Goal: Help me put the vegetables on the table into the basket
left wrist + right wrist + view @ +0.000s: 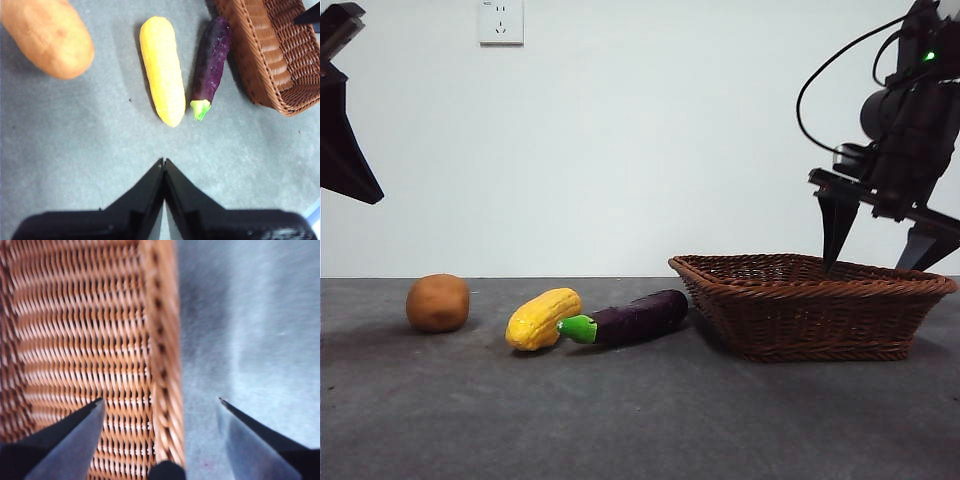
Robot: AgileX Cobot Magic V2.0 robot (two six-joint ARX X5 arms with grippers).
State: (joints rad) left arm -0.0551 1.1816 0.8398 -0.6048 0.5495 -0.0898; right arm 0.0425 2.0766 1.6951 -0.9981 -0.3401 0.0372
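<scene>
1. Left gripper (163,167): it is hanging high at the left of the scene with its jaws pressed together and nothing between them, above bare table (620,420) near the vegetables.
2. Potato (438,303): it is lying on the table at the far left of the row, well apart from the basket.
3. Corn cob (542,319): it is resting tilted on the table to the right of the potato, just beside the eggplant.
4. Eggplant (638,317): it is lying with its green stem toward the corn and its dark end close to the basket's left wall; whether it is touching cannot be told.
5. Basket (800,320): it is standing on the right; the parts of its interior that are showing are holding no vegetable.
6. Right gripper (882,235): it is hovering with jaws spread wide astride the basket's right rim, holding nothing.
7. Progress: judging from these positions, all three vegetables are waiting to be moved, so the task is standing at its beginning.
</scene>
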